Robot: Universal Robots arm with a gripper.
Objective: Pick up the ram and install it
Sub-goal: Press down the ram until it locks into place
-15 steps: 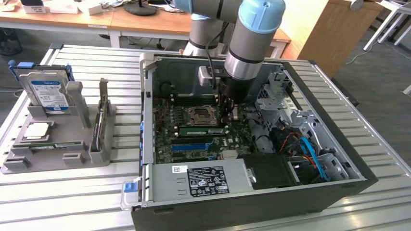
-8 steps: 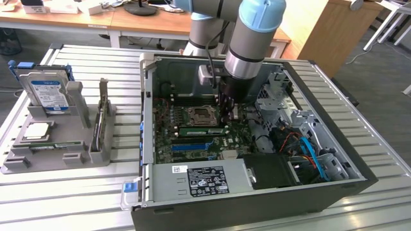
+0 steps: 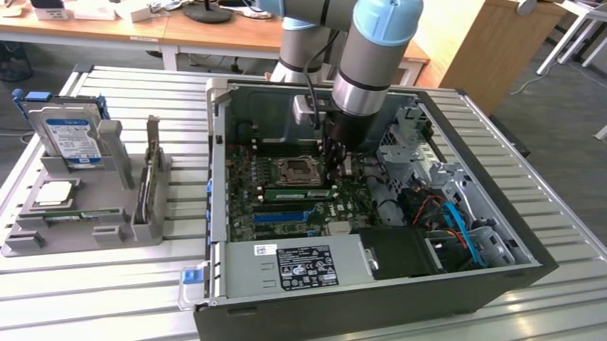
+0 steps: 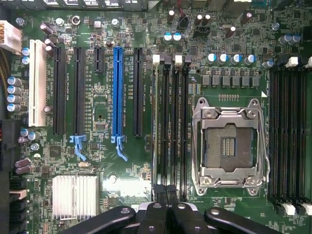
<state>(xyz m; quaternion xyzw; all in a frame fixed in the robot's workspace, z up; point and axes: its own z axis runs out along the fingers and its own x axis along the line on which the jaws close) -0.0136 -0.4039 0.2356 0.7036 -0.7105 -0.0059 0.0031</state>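
Ram (image 3: 298, 192) seemingly seated, tool (image 4: 167, 195) closed above.

The bench (image 3: 76, 284) is ribbed metal with a dull silver shine. The computer case (image 3: 531, 249) looks like matt dark painted metal. The motherboard (image 4: 97, 122) is glossy green board, its socket frame (image 4: 229, 146) bright polished metal, the heatsink (image 4: 75, 196) ribbed pale metal.
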